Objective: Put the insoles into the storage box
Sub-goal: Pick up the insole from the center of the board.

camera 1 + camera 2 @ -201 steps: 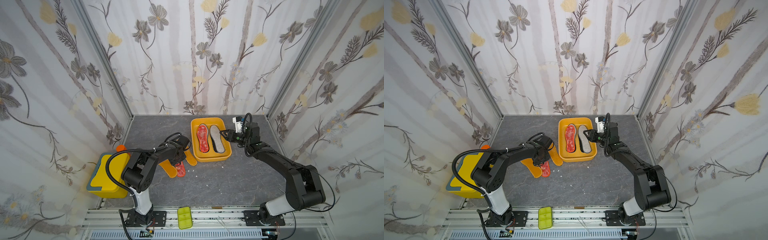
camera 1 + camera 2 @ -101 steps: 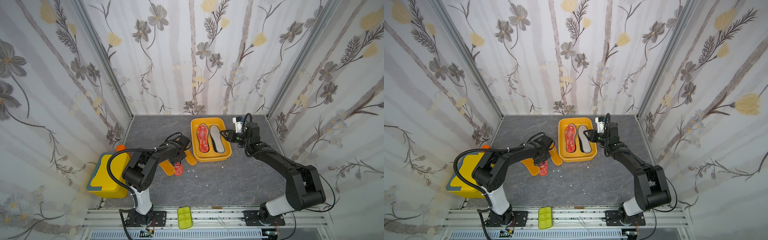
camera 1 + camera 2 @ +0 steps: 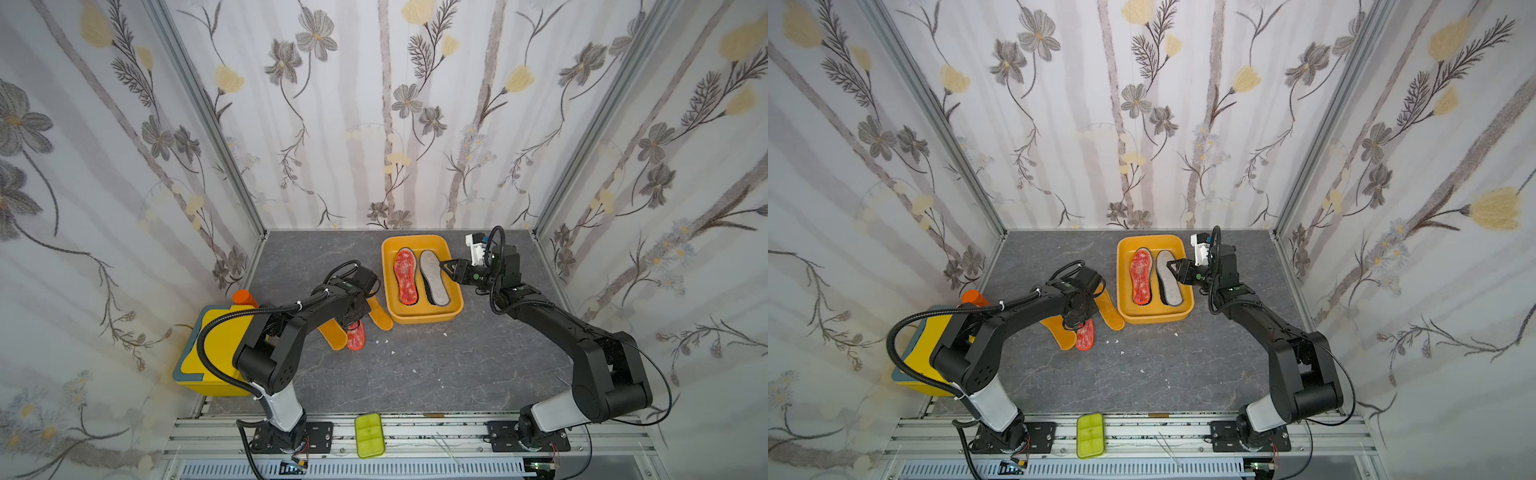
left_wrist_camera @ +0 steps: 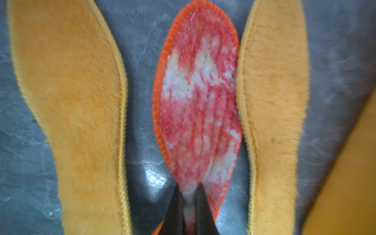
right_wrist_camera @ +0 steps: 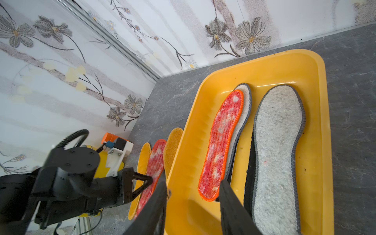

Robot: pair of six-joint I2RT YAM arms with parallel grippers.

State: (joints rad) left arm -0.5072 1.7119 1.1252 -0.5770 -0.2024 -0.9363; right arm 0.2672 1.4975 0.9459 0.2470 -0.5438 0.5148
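Red-speckled fleecy insole (image 4: pixel 198 101) in left gripper (image 4: pixel 188 190)

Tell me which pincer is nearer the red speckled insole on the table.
Left. The left pincer is shut on the red speckled insole; the right pincer hangs open over the storage box, farther off.

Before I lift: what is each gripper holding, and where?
Left gripper pinches the red-orange speckled insole outside the storage box, at its narrow middle. Right gripper is open, holding nothing.
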